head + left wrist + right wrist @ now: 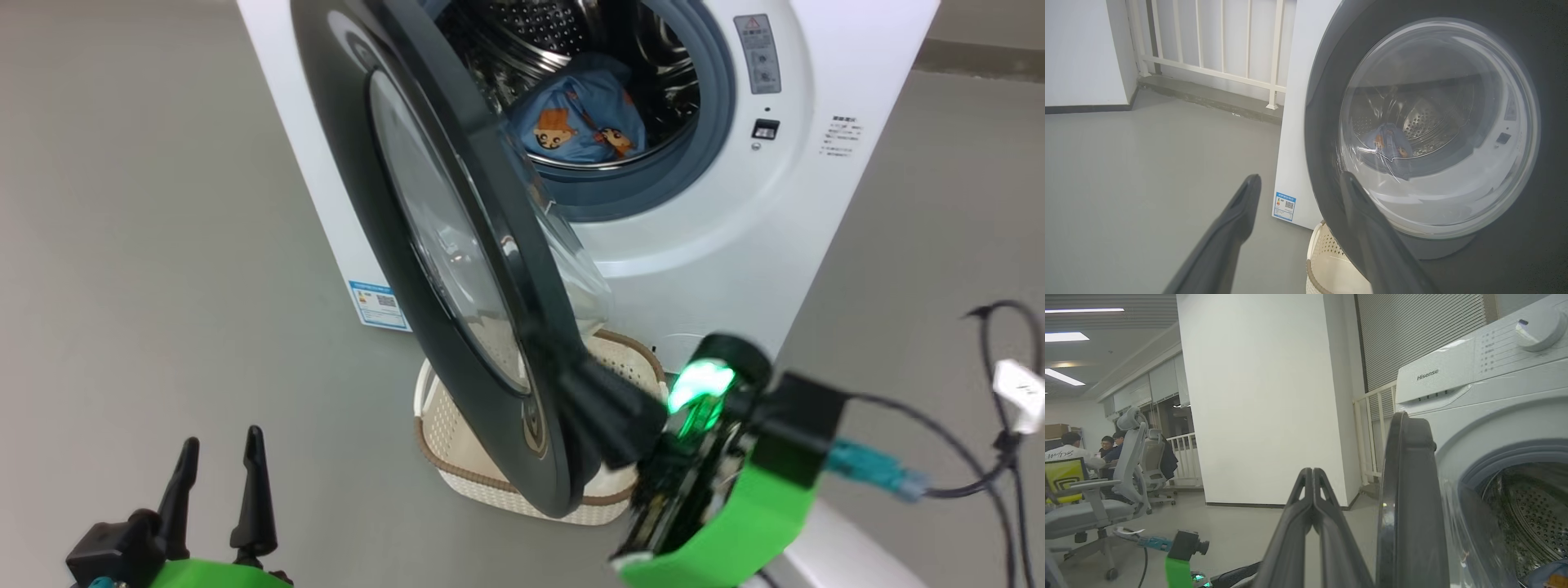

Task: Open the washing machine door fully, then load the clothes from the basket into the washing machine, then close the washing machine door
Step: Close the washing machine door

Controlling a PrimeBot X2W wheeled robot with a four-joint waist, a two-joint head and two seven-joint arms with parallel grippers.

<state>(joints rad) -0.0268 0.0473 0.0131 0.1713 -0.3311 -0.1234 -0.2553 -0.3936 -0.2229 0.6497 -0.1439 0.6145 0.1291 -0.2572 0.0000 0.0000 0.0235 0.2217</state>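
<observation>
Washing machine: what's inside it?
Blue clothes with orange cartoon patches lie in the steel drum. The open door covers the drum's left side, so anything there is hidden.

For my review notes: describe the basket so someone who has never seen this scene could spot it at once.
Find the big white washing machine with its round black door swung open. On the grey floor before it, partly under the door's lower edge, sits the basket: a low cream tub with perforated walls and a brown woven-look rim.
</observation>
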